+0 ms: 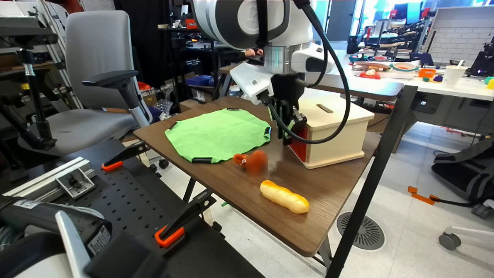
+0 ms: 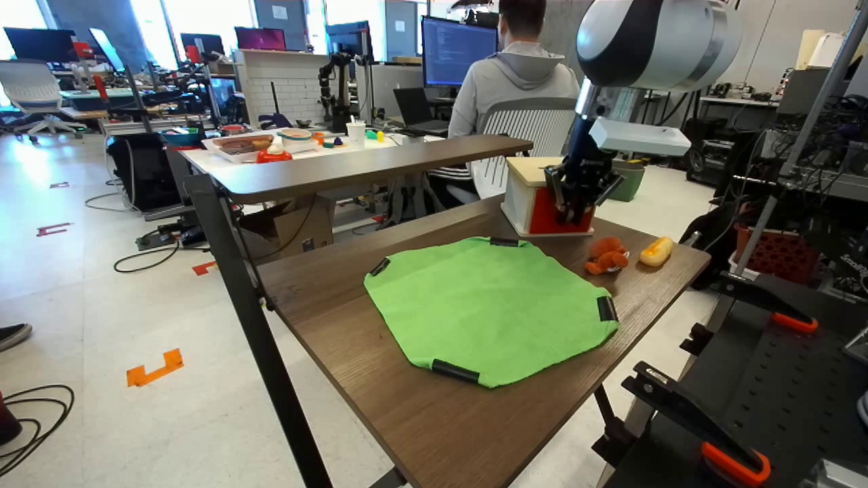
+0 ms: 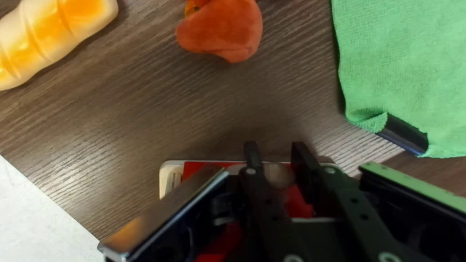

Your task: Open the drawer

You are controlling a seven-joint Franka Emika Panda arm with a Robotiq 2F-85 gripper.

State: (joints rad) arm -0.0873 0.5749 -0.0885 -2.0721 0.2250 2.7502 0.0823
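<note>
The drawer [image 1: 299,150] is the orange-red front of a light wooden box [image 1: 335,143] with a pale top that has a slot. In both exterior views the drawer front [image 2: 544,215] looks flush with the box. In the wrist view a round wooden knob [image 3: 278,175] sticks out from the red front. My gripper [image 3: 275,147] points down in front of the drawer, one finger on each side of the knob. The knob fills the gap between the fingers, so the gripper looks shut on it. The gripper [image 2: 574,211] hides the knob in both exterior views.
A green cloth [image 2: 495,305] with black clips lies flat on the brown table [image 2: 380,407]. An orange plush toy [image 1: 254,160] and an orange-yellow oblong object [image 1: 285,197] lie in front of the box. A black cable [image 1: 343,96] loops beside the arm.
</note>
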